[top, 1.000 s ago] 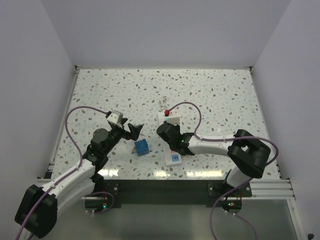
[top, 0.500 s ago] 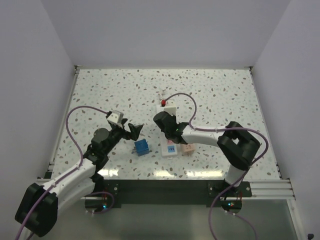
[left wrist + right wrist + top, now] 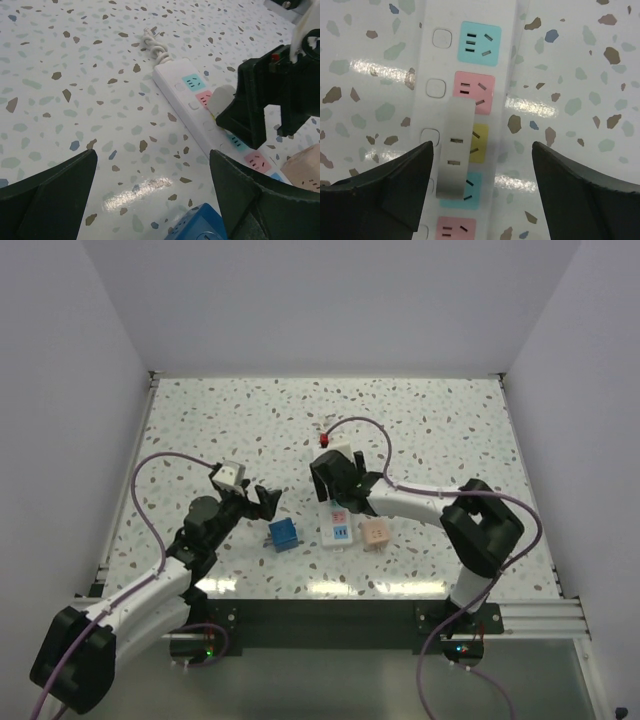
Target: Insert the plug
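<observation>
A white power strip (image 3: 338, 532) (image 3: 180, 87) (image 3: 435, 60) with coloured sockets lies mid-table. A grey-white plug (image 3: 455, 150) (image 3: 221, 99) with two slots in its upper face rests on the strip over the yellow socket; how deep it sits cannot be told. My right gripper (image 3: 338, 485) (image 3: 482, 150) hangs over it, open, fingers on either side and apart from it. A blue plug (image 3: 284, 534) (image 3: 200, 227) lies left of the strip, a beige-pink one (image 3: 376, 533) (image 3: 305, 167) right of it. My left gripper (image 3: 262, 502) (image 3: 152, 195) is open and holds nothing, just behind the blue plug.
The strip's bundled white cord (image 3: 152, 42) trails from its far end. Purple cables loop over both arms. White walls enclose the speckled table (image 3: 450, 430) on three sides.
My right gripper has opened and let go of the grey-white plug, and drawn back toward the strip's far end. The strip has shifted a little toward the far side of the table. The left arm has barely moved.
</observation>
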`<state>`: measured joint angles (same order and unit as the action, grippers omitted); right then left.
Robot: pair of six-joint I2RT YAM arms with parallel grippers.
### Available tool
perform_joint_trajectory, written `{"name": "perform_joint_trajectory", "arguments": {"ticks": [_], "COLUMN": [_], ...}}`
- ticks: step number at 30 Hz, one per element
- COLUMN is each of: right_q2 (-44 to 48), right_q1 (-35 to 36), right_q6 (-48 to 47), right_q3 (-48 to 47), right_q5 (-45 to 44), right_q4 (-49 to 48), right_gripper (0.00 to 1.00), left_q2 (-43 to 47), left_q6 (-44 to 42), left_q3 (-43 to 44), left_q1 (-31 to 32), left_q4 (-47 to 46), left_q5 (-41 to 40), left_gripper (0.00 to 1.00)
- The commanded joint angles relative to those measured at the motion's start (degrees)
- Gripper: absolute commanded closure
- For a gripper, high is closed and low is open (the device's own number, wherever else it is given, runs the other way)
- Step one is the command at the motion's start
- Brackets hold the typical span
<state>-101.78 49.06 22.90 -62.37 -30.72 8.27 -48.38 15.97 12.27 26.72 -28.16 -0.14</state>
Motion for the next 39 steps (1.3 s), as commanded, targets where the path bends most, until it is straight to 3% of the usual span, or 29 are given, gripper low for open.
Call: {"name": "perform_joint_trajectory", "arguments": {"ticks": [1,5,14,22,30,39], "right_q2": [10.0,19.05,23.12,16.88,8.88,6.51], "right_q1": [-0.02,3.57,16.22,19.67,19.85,20.2], "right_q6": [-4.0,-5.66,-4.53,-4.97,-4.53,-2.59], "right_q3": [1.54,7.68,15.26,14.47,11.22,11.13], "right_q5": [-0.66,0.31,3.82,7.6,12.43,15.95], "right_q4": [1.4,1.04,-7.64,-15.65,-21.01,-24.18], "right_gripper": [0.16,0.16,0.13,0.11,0.1,0.1], "left_q2": [2.93,5.57,7.95,14.53,14.45,14.81], "left_q6": [1.52,2.66,8.11,11.8,13.74,13.13], "left_q3": [0.47,0.21,1.17,-0.14,-1.37,-2.52], "left_q1": [-0.44,-0.44,-0.35,-0.35,-0.35,-0.35], "left_q4": [0.47,2.93,8.73,12.6,12.78,12.08], "left_q5": [-3.63,-7.14,-11.81,-12.25,-11.54,-12.6], "left_gripper": [0.0,0.0,0.0,0.0,0.0,0.0]}}
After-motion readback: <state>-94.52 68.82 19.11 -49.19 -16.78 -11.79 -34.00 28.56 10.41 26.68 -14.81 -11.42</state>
